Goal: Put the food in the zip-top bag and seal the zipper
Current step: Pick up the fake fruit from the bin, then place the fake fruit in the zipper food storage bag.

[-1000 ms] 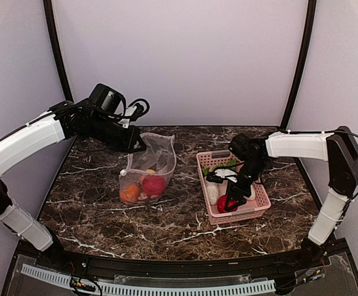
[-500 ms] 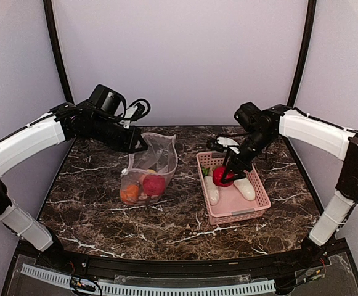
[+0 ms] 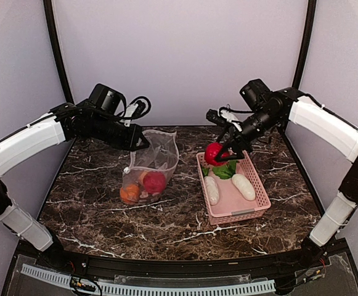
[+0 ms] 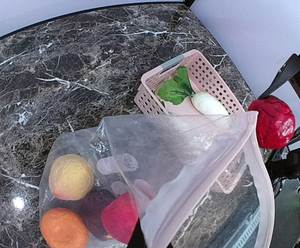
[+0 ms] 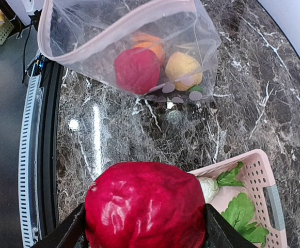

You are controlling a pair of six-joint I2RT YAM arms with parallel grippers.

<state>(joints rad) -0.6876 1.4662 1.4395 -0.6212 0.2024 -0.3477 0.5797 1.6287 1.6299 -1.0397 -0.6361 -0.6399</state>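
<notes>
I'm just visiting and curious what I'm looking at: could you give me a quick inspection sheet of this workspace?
Surface: dark marble table.
Job's things: bag upright with food inside; red fruit held in the air near the basket; two white pieces and leaves in the basket.
Clutter: pink basket.
Grippers: left shut on the bag's rim; right shut on the red fruit.
Cables: black loops at the left wrist.
Surroundings: pale walls, black posts.
</notes>
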